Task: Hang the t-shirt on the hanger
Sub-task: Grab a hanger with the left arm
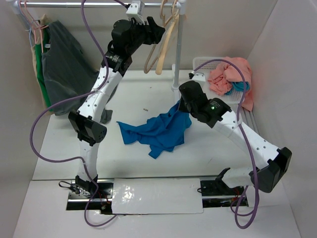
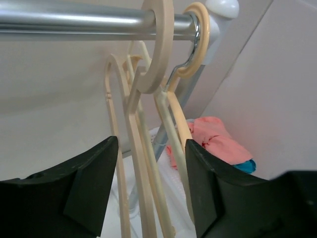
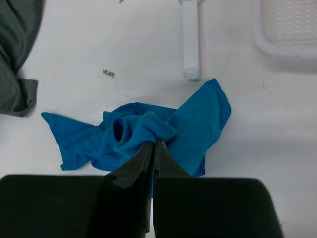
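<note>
The blue t-shirt (image 1: 156,131) lies crumpled on the white table, one part lifted toward my right gripper (image 1: 182,106). In the right wrist view that gripper (image 3: 154,144) is shut on a bunched fold of the t-shirt (image 3: 198,119). The brownish-tan hanger (image 1: 166,47) hangs by its hook (image 2: 161,49) on the metal rail (image 2: 74,20), beside a paler yellowish-cream hanger (image 2: 200,34). My left gripper (image 1: 159,29) is raised at the rail. It (image 2: 151,144) is open, and the thin arms of both hangers pass between its fingers (image 2: 94,178) without being clamped.
A dark grey shirt (image 1: 64,69) hangs at the rail's left end, near thin wire hangers (image 1: 32,20); its edge shows in the right wrist view (image 3: 15,49). The rack post (image 1: 179,54) stands behind the t-shirt. A white basket (image 1: 200,63) holds salmon-pink cloth (image 1: 229,74) at right.
</note>
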`<act>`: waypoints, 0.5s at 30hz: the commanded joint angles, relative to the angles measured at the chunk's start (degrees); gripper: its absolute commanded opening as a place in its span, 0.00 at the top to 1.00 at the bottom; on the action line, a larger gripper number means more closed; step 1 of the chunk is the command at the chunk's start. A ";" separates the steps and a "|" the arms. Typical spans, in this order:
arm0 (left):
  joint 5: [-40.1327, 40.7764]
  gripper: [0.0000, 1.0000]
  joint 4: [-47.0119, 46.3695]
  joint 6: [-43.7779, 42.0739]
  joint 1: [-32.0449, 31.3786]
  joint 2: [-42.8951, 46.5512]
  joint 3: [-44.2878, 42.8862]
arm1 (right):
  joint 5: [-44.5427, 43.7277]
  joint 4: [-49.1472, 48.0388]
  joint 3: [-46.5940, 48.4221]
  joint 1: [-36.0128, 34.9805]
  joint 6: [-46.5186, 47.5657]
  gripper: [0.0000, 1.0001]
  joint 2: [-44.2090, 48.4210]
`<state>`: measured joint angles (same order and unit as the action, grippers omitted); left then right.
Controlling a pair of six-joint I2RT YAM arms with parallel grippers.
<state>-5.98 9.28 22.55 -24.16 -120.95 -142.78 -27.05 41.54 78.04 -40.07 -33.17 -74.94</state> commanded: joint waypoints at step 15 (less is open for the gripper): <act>6.51 0.37 -4.18 -6.64 -1.33 -3.33 -2.15 | 0.15 0.21 3.70 0.26 0.21 1.00 -1.97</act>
<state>-0.86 8.93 17.89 -24.93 -123.90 -142.85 -26.26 41.67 78.85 -40.07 -33.15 -76.86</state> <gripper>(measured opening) 0.632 0.012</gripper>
